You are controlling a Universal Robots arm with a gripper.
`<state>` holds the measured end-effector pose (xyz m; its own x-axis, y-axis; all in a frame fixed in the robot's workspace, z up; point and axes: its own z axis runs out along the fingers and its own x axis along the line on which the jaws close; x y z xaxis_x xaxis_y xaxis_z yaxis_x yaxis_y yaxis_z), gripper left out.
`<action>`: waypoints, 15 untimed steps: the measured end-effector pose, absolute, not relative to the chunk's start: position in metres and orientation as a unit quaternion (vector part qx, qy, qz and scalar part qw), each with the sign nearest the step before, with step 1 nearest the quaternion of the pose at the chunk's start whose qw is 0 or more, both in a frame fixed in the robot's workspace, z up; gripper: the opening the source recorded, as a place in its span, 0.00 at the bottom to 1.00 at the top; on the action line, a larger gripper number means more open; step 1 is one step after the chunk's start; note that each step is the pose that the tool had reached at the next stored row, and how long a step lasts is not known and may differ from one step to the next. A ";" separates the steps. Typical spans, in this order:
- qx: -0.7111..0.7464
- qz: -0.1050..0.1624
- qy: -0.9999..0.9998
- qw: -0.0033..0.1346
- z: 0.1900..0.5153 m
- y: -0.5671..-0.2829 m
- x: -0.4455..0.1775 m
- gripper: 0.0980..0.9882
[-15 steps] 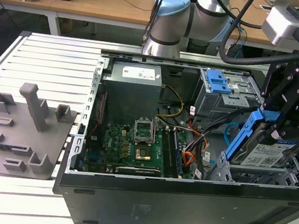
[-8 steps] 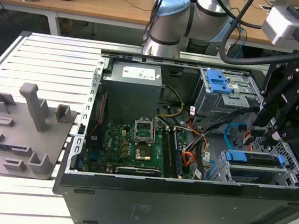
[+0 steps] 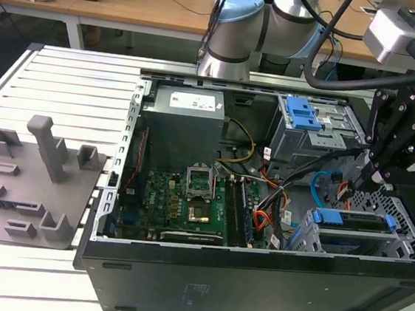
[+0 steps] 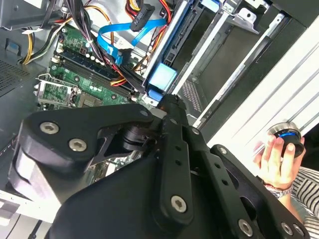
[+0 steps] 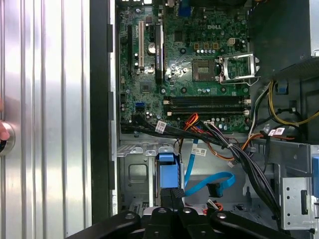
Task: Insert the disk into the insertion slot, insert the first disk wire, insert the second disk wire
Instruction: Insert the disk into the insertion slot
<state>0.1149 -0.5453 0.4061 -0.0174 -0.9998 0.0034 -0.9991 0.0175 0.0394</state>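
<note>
Your gripper (image 5: 174, 193), fingers together and empty, is clear of the blue disk carrier (image 5: 166, 168), which is already in the insertion slot (image 5: 133, 174).

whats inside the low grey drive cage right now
The disk in its blue carrier frame sits in the insertion slot. The cage floor under it is covered.

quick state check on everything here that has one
computer case: side open, insides exposed
processor socket: cover flipped open, empty
disk: lying in the insertion slot
second disk wire: looped, plug end loose
gripper: jaws together, empty, clear of the disk's blue carrier
</note>
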 end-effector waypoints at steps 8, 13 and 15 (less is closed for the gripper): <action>0.701 -0.013 -0.713 0.015 0.406 -0.544 0.124 0.01; 0.701 -0.015 -0.713 0.017 0.405 -0.542 0.140 0.01; 0.701 -0.015 -0.713 0.017 0.402 -0.542 0.140 0.01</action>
